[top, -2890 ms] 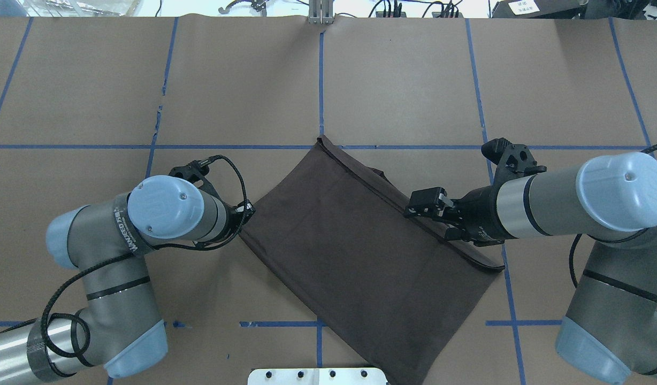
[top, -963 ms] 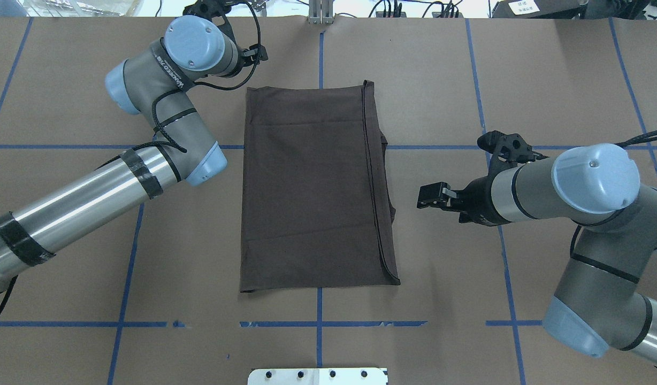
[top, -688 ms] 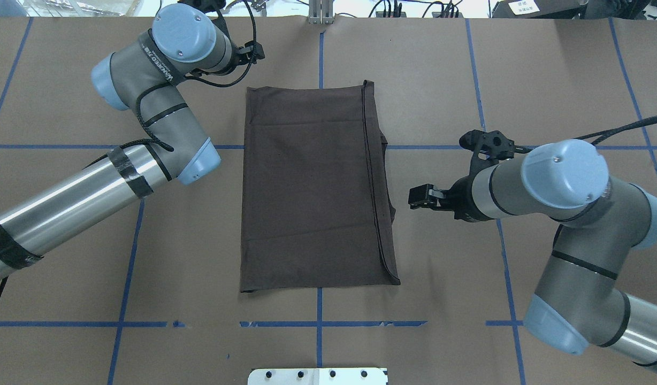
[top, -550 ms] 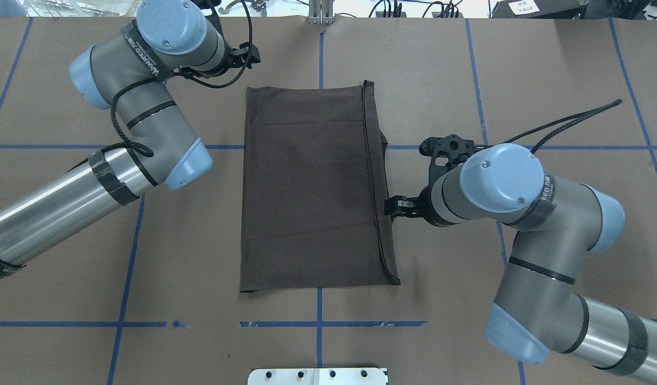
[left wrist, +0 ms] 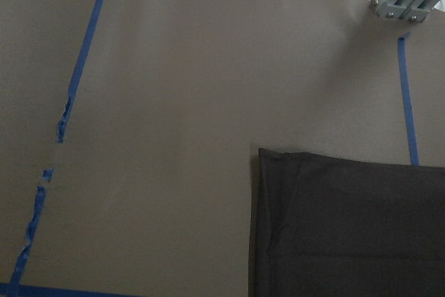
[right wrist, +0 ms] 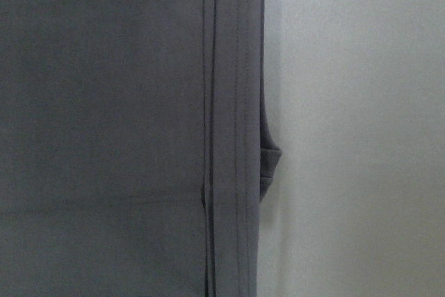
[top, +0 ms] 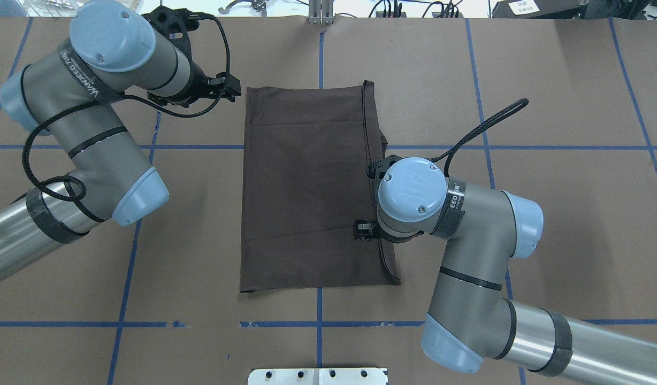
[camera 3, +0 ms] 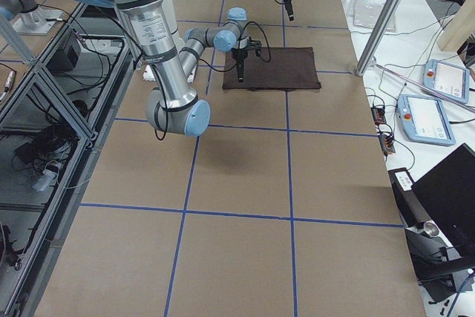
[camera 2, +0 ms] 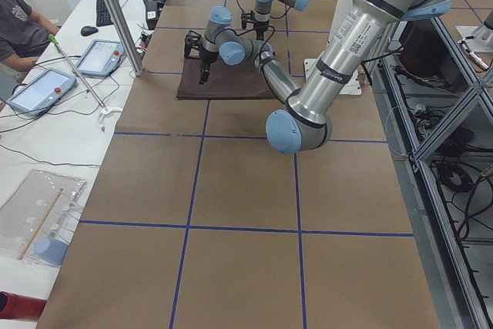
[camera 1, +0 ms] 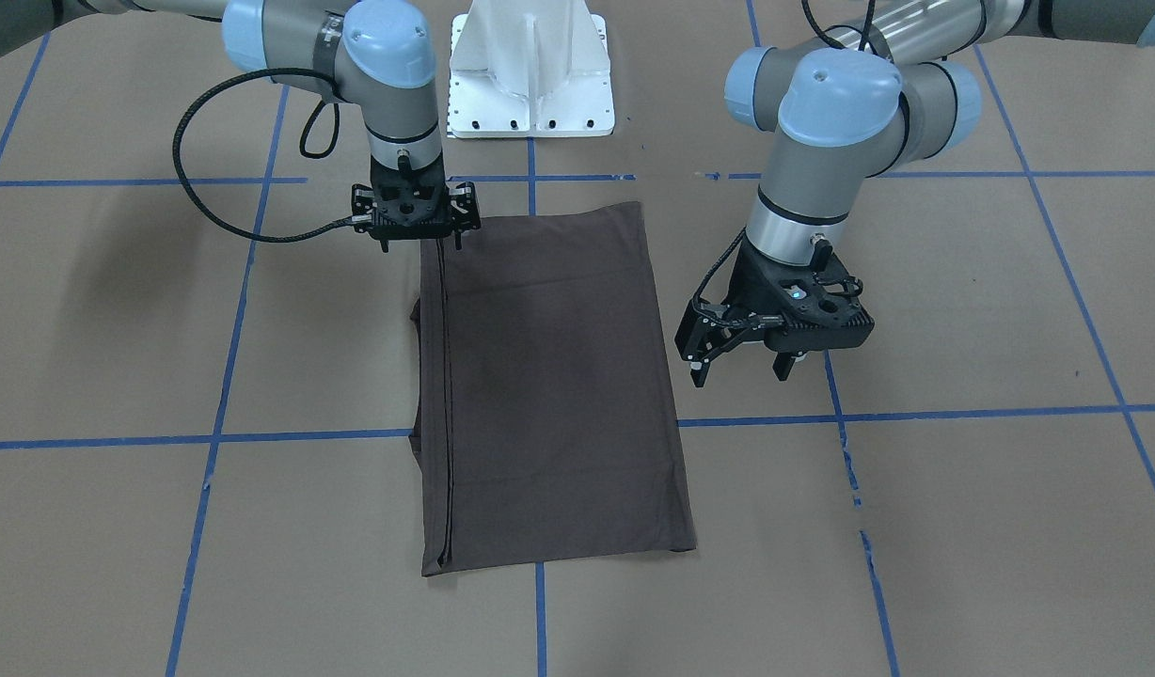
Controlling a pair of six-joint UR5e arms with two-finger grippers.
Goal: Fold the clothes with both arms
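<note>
The dark brown T-shirt [top: 312,187] lies flat on the table, folded into a tall rectangle, with a hemmed edge along its right side; it also shows in the front view [camera 1: 549,376]. Collar, logo and tags are hidden. My left gripper [camera 1: 739,369] is open and empty, raised beside the shirt's left side near its far left corner [top: 232,92]. The left wrist view shows that corner [left wrist: 348,227]. My right gripper [camera 1: 422,246] is open, pointing down over the shirt's right hemmed edge. In the overhead view it [top: 360,231] is mostly hidden under its wrist.
The white bolted pedestal [camera 1: 530,75] stands at the near table edge. Brown paper with blue tape lines [top: 318,323] covers the table. An aluminium post [camera 2: 115,13] and a side table with tablets [camera 2: 46,86] lie beyond the far edge.
The shirt went from diagonal, between both grippers, to straight and flat, and has lain still since. The right arm swung in over its right edge. The left arm drew back toward the far left corner.
</note>
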